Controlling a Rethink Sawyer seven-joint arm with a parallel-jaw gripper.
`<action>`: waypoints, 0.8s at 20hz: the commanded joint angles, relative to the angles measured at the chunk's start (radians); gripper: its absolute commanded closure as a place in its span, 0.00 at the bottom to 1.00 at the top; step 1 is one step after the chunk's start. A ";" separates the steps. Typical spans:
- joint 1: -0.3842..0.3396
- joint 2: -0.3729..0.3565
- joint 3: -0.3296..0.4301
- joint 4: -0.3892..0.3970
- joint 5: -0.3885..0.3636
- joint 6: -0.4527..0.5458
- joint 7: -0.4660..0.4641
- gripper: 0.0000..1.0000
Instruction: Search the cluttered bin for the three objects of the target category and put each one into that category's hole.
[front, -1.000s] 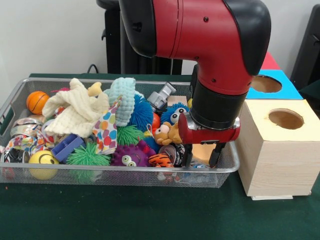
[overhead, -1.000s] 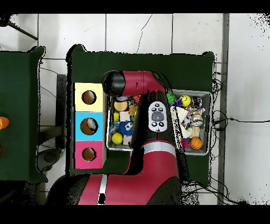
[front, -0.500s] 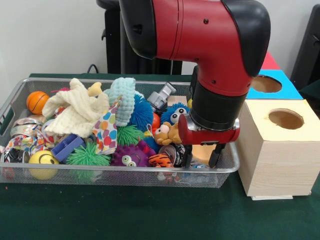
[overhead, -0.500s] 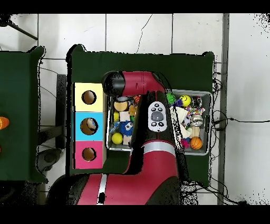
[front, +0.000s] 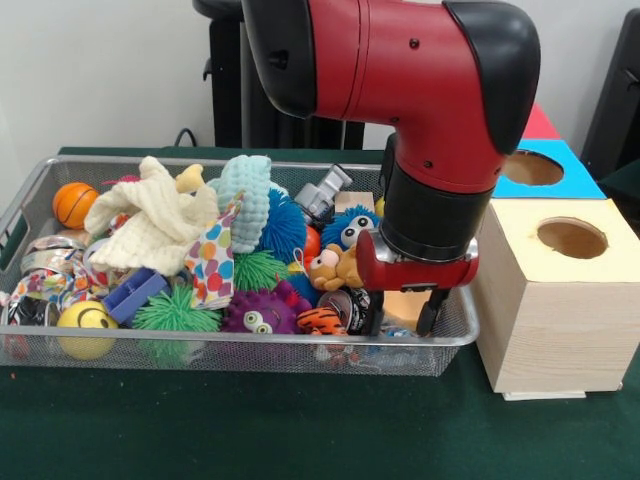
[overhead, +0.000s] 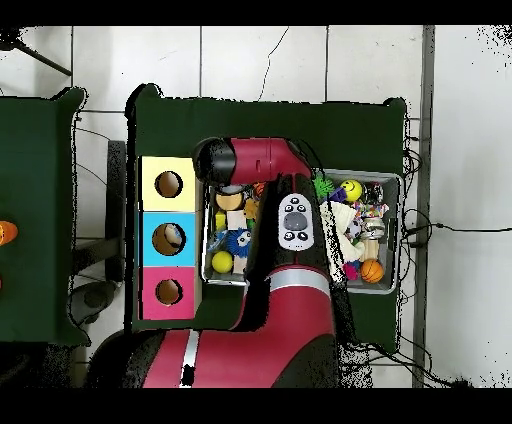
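Note:
A wire mesh bin (front: 250, 341) holds a heap of toys: an orange ball (front: 74, 203), a yellow smiley ball (front: 86, 325), a cream cloth (front: 150, 220), a purple furry toy (front: 258, 312), a small tiger (front: 322, 320) and a brown plush (front: 335, 268). My gripper (front: 403, 316) is low in the bin's right end. It is open, with its fingers on either side of a clear plastic packet (front: 405, 303). In the overhead view the arm (overhead: 290, 225) covers the gripper and the bin's middle.
Right of the bin stands a pale wooden box (front: 560, 310) with a round hole (front: 571, 237). Behind it are a blue box (front: 545, 170) and a red one (front: 540, 125). From above, the yellow (overhead: 168, 185), blue (overhead: 167, 239) and pink (overhead: 168, 291) boxes form a column.
The arm has shifted very slightly. The gripper stays at the same spot in the bin's right end, and the toys have not moved.

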 joint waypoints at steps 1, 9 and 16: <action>-0.004 0.077 0.026 0.122 -0.019 -0.208 0.207 0.00; 0.011 0.084 0.005 0.111 0.002 -0.183 0.194 1.00; 0.016 0.079 0.003 0.114 0.005 -0.171 0.184 1.00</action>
